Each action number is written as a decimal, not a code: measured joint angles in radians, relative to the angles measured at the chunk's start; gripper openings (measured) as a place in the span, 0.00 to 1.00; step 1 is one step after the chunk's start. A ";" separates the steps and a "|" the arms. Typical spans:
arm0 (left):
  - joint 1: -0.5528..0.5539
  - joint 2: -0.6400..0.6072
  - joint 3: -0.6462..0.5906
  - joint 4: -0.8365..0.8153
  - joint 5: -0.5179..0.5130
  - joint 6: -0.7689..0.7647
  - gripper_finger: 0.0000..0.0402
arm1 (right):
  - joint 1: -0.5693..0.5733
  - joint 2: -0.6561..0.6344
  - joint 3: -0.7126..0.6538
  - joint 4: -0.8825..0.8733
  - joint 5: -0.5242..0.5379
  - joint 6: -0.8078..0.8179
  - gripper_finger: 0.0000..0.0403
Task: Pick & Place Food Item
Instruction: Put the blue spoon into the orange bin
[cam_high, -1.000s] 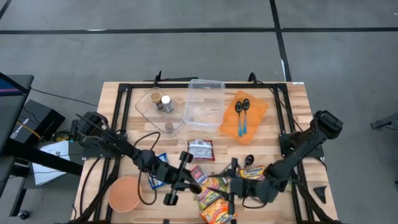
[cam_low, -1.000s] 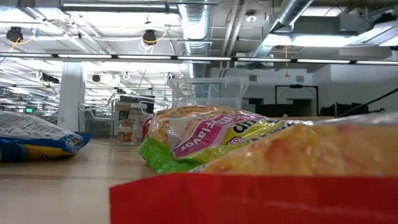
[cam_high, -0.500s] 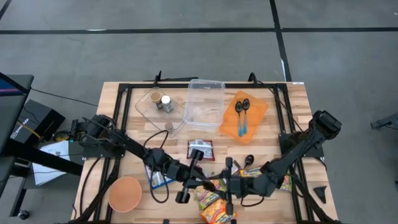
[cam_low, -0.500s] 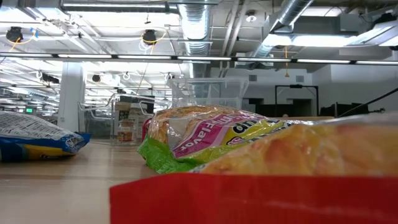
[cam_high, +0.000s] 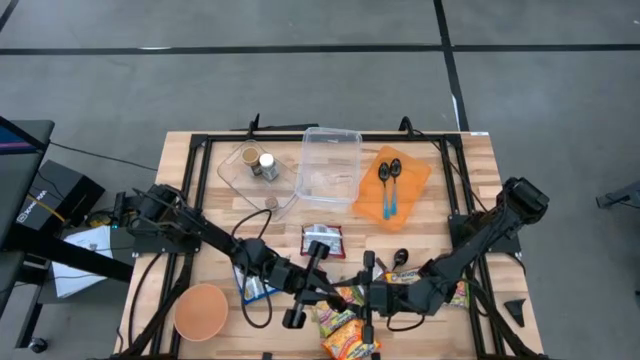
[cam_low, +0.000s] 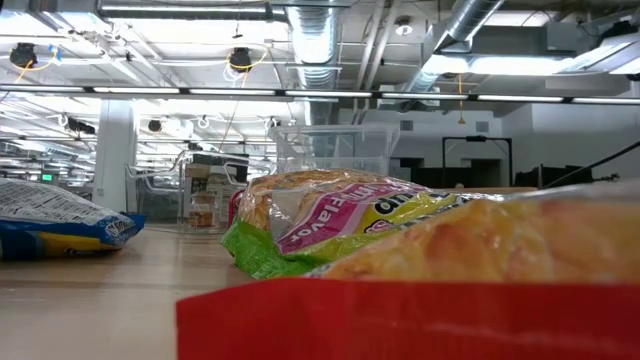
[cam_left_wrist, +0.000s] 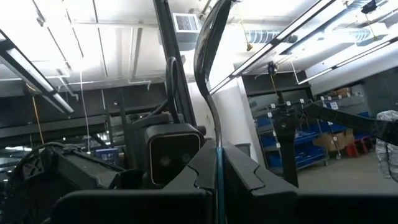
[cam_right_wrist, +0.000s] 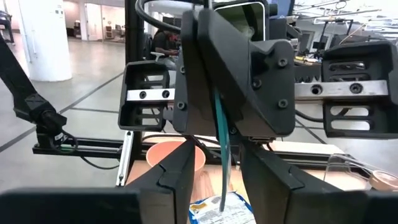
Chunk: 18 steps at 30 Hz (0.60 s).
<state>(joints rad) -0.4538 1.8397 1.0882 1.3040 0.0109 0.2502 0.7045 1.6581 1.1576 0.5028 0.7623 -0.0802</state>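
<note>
Both arms are down in the lower middle of the high view, nose to nose over the pile of snack bags (cam_high: 345, 318) at the table's (cam_high: 470, 170) near edge. The left tool (cam_high: 335, 291) has its fingers pressed fully together, and in its own wrist view a spoon with a teal handle runs up from between them. The right tool (cam_high: 365, 296) faces it, fingers narrowed with a slim gap, and in the right wrist view the spoon's teal handle (cam_right_wrist: 221, 134) stands in that gap just in front of the left tool's body (cam_right_wrist: 230, 68); whether it is actually pinched, I cannot tell. So the spoon is lifted, but the task is not finished: no bag is held, and the clear container (cam_high: 328, 170) at upper centre holds no packet. Carrying and placing appear to be left. Room is tight here: the two tools nearly touch, bags crowd beneath them, and the near edge is close. Upward in the frame, a dark red packet (cam_high: 322, 241) lies on the way to the container, the orange cloth with spoons (cam_high: 391, 184) sits to the right, and the orange bowl (cam_high: 200, 311) at lower left is well apart.
</note>
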 joint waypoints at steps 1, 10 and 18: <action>0.000 0.000 0.000 -0.004 0.000 -0.001 0.00 | 0.000 0.000 0.000 0.002 0.002 0.001 0.30; 0.008 0.000 0.000 -0.008 0.066 -0.050 0.00 | 0.000 0.000 0.000 0.005 0.015 -0.002 0.10; 0.008 -0.001 0.000 -0.032 0.066 -0.073 0.00 | -0.004 0.000 0.000 -0.001 0.010 -0.006 0.01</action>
<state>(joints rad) -0.4461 1.8389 1.0878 1.2723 0.0769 0.1776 0.7002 1.6577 1.1576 0.5015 0.7719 -0.0862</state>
